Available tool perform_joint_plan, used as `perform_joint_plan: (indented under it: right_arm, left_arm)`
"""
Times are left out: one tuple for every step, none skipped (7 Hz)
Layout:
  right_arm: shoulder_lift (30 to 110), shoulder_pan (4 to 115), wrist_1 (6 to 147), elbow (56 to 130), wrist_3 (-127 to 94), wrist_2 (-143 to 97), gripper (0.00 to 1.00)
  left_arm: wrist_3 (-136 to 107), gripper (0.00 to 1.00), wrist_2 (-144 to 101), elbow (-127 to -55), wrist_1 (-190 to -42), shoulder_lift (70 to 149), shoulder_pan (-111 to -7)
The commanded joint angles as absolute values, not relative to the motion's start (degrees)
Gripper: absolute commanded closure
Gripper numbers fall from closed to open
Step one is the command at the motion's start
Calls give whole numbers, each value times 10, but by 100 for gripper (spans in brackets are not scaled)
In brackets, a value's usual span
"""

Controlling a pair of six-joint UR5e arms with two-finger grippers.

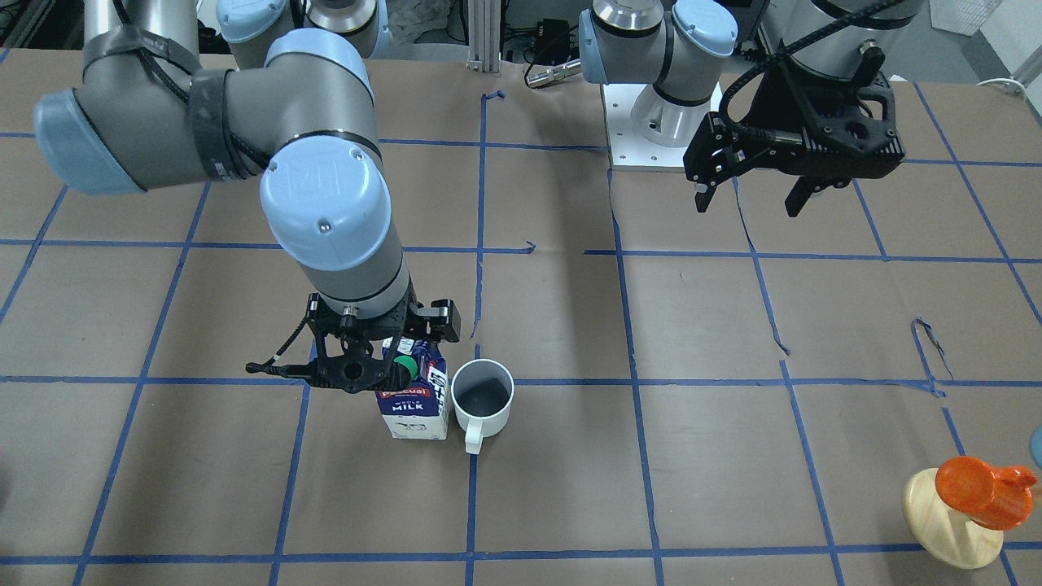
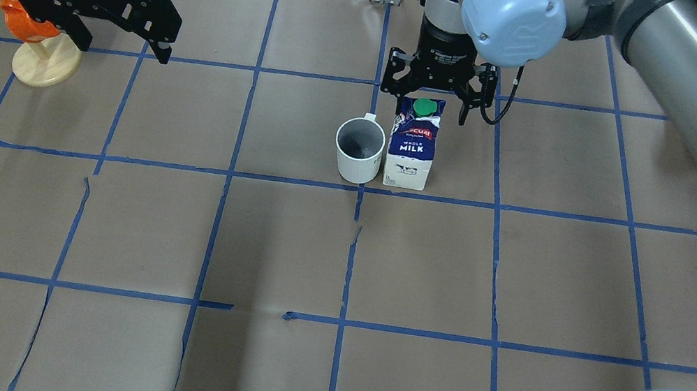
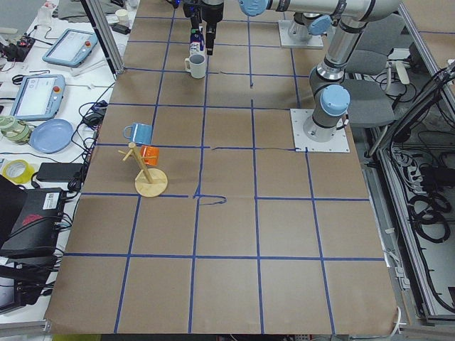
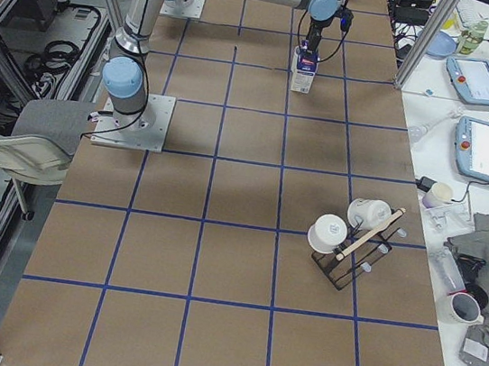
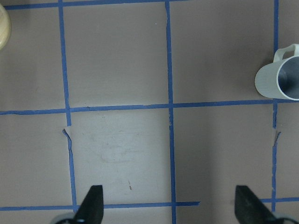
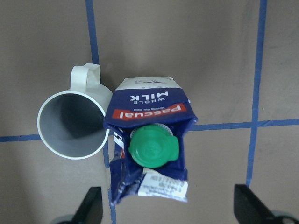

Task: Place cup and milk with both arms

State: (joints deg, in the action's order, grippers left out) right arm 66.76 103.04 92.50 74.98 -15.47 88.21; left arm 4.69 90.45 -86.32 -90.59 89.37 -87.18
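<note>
The milk (image 2: 409, 153) stands upright on the table (image 2: 283, 248), close to the middle of its width and toward the far side from the robot, with its green cap up and its "MILK" face turned toward the robot. The cup (image 2: 358, 150) stands upright right beside it on the robot's left. The two are so close that I cannot tell whether they touch. The cup's handle points away from the robot. The right gripper (image 2: 429, 113) hangs over the top of the carton with its jaws spread wide. One finger sits on each side of the gable, clear of it, and the gripper grasps nothing. The left gripper (image 2: 123, 47) hovers well apart, over the table a little left of its middle, its jaws likewise wide apart and empty. Well away from it to the left stands a wooden mug stand (image 2: 44, 67) carrying an orange mug (image 2: 27, 23) and a blue mug (image 3: 138, 132). Brown paper covers the table, marked into squares with blue tape.
</note>
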Motion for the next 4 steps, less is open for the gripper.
perform_joint_plan:
  right_arm:
    - [755,1020,886,772,-106,882,0]
    - [803,1020,884,798,-92,883,0]
    - [840,1018,882,820,-82,886,0]
    - [869,1017,867,837,-65,889,0]
  left_arm:
    - [47,0,905,-863,-905,894,-872]
    - [47,0,905,-862,-906,894,-872]
    - [47,0,905,-862,-905,893,-872]
    - [47,0,904,-861,-905,894,-872]
